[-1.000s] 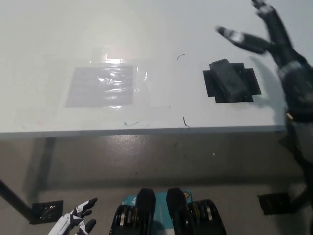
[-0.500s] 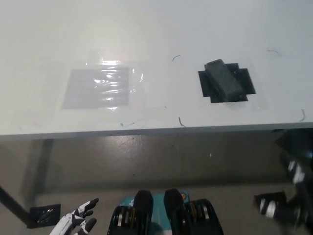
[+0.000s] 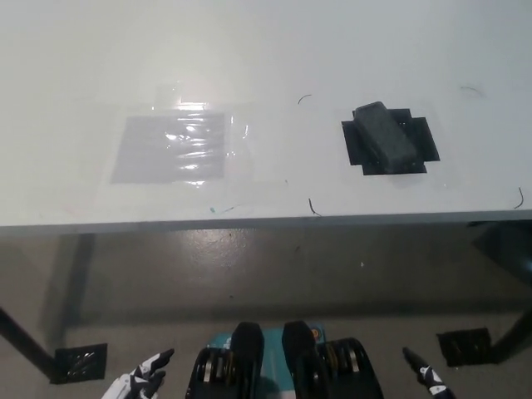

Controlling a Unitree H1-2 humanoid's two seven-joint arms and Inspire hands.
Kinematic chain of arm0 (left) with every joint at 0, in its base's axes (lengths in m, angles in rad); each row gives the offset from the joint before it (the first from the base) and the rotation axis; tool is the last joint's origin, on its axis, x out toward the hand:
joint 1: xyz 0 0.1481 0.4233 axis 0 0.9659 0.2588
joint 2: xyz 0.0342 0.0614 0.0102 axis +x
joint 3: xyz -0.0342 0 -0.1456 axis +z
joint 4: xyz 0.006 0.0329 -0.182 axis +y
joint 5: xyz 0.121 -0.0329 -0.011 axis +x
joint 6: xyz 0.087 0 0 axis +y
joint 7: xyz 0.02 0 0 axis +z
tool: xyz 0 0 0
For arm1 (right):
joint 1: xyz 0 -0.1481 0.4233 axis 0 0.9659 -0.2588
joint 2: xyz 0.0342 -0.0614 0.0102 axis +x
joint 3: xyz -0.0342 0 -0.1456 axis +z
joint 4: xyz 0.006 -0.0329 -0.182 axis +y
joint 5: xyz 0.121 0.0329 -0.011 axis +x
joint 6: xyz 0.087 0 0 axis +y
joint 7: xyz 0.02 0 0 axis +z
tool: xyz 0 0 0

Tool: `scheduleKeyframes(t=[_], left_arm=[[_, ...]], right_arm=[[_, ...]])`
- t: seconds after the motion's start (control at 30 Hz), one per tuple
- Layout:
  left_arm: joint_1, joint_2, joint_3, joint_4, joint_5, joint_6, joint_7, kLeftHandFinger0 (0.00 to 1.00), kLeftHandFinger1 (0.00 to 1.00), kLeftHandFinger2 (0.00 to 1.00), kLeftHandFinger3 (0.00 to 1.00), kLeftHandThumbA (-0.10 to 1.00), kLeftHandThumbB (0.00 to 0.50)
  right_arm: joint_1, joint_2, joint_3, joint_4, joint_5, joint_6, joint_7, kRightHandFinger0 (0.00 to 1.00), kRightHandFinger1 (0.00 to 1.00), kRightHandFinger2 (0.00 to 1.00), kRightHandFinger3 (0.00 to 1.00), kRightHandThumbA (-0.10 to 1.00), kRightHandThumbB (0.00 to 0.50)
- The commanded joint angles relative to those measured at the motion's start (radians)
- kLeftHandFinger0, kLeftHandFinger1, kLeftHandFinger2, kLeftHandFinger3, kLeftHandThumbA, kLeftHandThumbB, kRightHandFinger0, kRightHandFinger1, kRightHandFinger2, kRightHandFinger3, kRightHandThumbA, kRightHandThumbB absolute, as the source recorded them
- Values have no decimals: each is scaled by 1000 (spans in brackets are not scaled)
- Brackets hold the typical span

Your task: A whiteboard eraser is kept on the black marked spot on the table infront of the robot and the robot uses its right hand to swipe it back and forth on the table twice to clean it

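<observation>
The eraser [image 3: 386, 135] lies on its black mark [image 3: 420, 143]; both hands hang low, grip unclear; start or finish.

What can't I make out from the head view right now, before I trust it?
- Right hand: only its tip shows at the bottom edge, so open or shut is unclear.
- Left hand: cut off by the bottom edge at lower left; same doubt.
- Whiteboard eraser: its underside on the black marked spot is hidden.
- Thin dark marks on the table: too small to identify.
</observation>
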State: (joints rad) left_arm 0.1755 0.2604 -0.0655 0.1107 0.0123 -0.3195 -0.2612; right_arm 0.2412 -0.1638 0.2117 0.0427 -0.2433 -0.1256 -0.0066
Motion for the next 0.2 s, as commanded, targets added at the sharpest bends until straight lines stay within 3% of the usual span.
scheduleKeyframes(t=[0.0, 0.17], left_arm=[[45, -41, 36, -10, 0, -151, 74, 1000, 1000, 1000, 1000, 915, 491], [63, -64, 84, -77, -70, -151, 68, 1000, 1000, 1000, 1000, 873, 499]], right_arm=[[21, 10, -19, 2, 151, -344, -54, 1000, 1000, 1000, 1000, 1000, 394], [30, 16, -80, -121, 207, -344, -38, 1000, 1000, 1000, 1000, 1000, 388]])
